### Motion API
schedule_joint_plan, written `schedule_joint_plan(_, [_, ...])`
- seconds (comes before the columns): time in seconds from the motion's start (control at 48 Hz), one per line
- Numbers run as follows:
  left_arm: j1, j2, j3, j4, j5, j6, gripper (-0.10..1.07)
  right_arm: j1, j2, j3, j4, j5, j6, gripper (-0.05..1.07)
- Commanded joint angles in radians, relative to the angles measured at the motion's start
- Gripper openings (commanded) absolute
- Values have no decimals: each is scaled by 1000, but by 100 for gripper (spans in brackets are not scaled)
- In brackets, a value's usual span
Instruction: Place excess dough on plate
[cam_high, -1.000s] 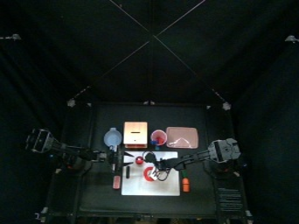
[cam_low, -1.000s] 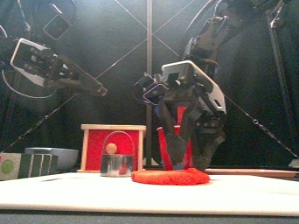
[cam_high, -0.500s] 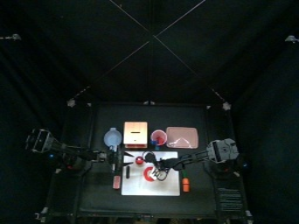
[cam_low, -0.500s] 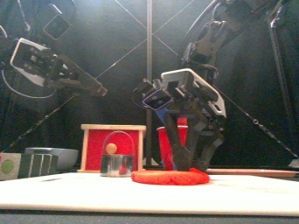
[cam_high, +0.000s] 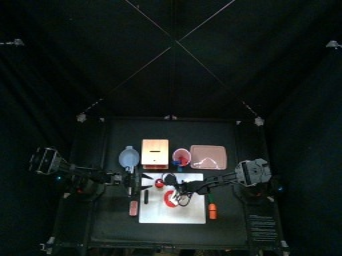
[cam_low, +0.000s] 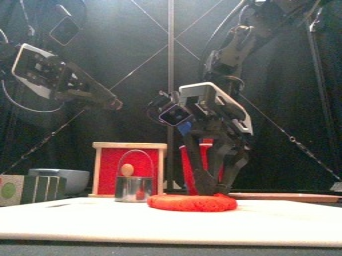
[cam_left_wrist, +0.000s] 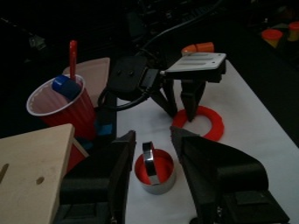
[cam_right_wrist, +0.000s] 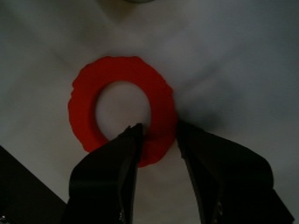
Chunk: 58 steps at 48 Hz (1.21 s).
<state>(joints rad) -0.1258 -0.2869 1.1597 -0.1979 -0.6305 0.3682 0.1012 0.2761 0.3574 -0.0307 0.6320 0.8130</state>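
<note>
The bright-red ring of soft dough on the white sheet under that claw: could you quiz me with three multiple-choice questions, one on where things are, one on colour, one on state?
1. Where do the right gripper's jaws stand?
A. either side of one band of the bright-red ring of soft dough
B. over the pale pink plate
C. inside the red plastic cup

2. What colour is the sheet under the ring?
A. green
B. white
C. blue

3. How does the ring lie?
A. lifted clear
B. folded double
C. flat on the sheet

Answers: 1 A, the right wrist view shows a jaw on each side of the band. 2 B, it shows white all round. 3 C, the front view shows it lying flat.
</note>
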Motion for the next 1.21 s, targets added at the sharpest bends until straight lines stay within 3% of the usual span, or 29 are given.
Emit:
schedule_joint_plan(0.0, [-2, -6, -9, 0, -5, -2, 78, -3, -9, -9, -2, 6, 0, 71])
schedule_joint_plan(0.333, [-2, -6, -9, 0, -3, -2, 78, -3, -28, -25, -18, 35, 0, 66])
schedule_joint_plan(0.75, [-2, -6, -9, -14, -3, 0, 78, -2, -201, -49, -100, 219, 2, 66])
schedule_joint_plan(0.958, [-2, -8, -9, -17, -2, 0, 78, -2, -296, -5, -155, 308, 5, 66])
schedule_joint_plan(1.188, [2, -6, -14, -18, 0, 0, 78, -29, -460, 110, -209, 334, 46, 66])
